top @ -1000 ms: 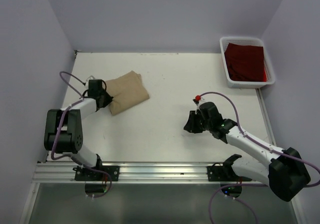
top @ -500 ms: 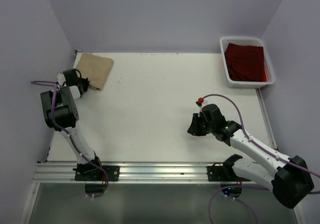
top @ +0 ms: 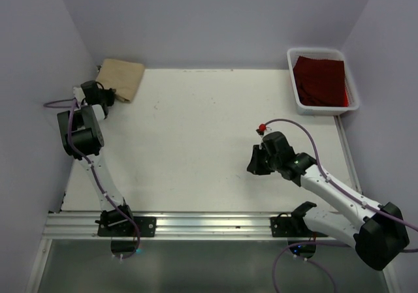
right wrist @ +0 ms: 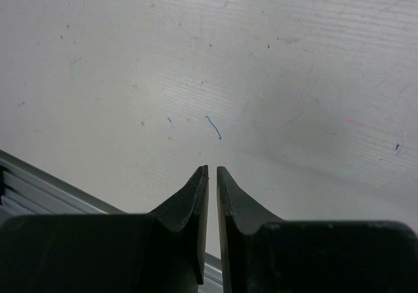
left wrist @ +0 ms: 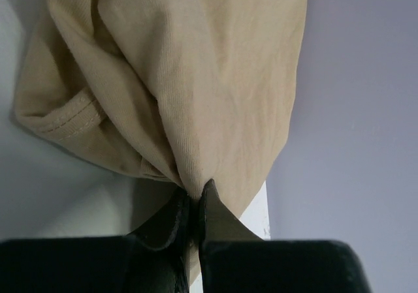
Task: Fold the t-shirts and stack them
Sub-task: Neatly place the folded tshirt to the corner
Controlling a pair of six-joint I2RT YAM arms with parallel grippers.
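The left tool (left wrist: 196, 192) is clamped on a pinch of the folded tan t-shirt (top: 121, 77), its two fingers pressed together with the cloth's edge caught between them. The bundle lies at the far left corner of the desk (top: 196, 130), close against the wall, and the left wrist view shows a hemmed edge on its left side. That corner looks like the stacking spot: parking the folded shirt there leaves the middle of the desk for the next fold. The dark red t-shirt (top: 320, 81) lies in the white bin (top: 297, 100) at the far right, apparently not yet dealt with. The right tool (top: 256, 162) hovers low over bare desk, fingers all but together with nothing between them. It is well apart from both shirts, probably kept out of the way. The likely next step is for the left tool to let go
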